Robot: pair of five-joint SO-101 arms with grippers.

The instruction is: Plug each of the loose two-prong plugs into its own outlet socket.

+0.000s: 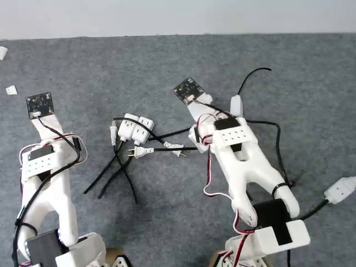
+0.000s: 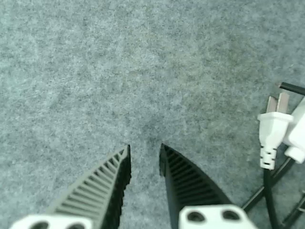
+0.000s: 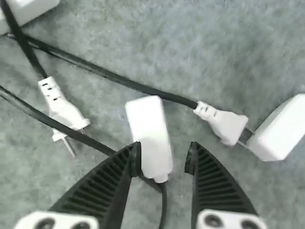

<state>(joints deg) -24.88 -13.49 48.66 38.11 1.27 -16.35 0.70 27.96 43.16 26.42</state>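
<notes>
Right hand: released, fingers straddling a white socket on the counter; loose plug to its left. Left hand: released above counter, second plug to its right.

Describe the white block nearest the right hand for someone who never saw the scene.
Find the right arm's hand, open over the grey table. The white block lies between its fingers; a neighbouring block lies outside them, a plug touching it.
</notes>
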